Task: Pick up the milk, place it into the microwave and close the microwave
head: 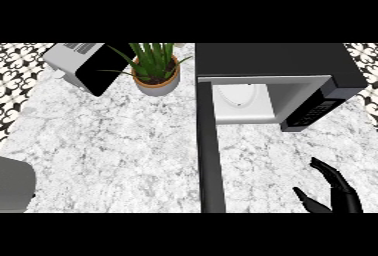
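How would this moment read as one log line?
right hand open, low right | microwave door open | milk unseen

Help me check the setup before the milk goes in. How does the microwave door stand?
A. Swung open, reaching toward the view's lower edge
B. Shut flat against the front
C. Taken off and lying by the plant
A: the microwave shows its white cavity, and its door stands swung open.

Counter [111,150] showing white-grey speckled marble. Microwave [295,65] showing black shell, pale grey-white cavity, black open door [209,150]. Plant [153,57] showing green leaves, terracotta-and-grey pot [157,84]. Toaster [74,65] showing light grey body, black side. Floor tiles [18,60] showing black-and-white floral pattern. Right hand [336,192] showing black.
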You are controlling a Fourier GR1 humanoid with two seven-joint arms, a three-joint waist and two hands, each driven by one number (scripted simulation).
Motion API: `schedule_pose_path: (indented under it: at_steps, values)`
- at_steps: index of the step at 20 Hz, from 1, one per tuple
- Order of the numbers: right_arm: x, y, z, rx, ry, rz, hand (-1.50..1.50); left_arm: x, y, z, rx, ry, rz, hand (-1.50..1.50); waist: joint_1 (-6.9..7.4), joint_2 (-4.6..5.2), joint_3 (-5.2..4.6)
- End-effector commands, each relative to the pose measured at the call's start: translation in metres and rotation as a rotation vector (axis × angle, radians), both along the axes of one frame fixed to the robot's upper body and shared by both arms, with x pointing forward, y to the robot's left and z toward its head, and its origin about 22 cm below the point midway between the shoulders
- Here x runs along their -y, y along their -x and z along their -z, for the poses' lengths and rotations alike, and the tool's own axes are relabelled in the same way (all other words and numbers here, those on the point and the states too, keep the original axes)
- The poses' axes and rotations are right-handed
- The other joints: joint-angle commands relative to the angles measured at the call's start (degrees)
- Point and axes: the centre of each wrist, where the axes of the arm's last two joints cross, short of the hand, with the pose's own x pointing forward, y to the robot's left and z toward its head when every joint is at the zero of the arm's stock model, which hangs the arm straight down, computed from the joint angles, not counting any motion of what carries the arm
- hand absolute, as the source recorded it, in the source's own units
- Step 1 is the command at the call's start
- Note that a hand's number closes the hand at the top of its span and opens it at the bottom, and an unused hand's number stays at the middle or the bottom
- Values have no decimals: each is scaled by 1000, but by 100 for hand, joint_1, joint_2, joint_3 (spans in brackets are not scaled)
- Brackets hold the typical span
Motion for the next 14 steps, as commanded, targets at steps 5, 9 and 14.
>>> schedule_pose_path:
  at_steps: [5,9,14]
  values:
    - [56,58,-23,52,-76,39,-150,32,-50,-1,-4,-37,117,150,13,13,1]
    - [80,58,-34,55,-87,88,-150,61,-61,9,28,-102,0,150,78,14,6]
    - [89,82,-25,52,-97,89,-150,69,-98,28,45,-180,65,150,69,22,10]
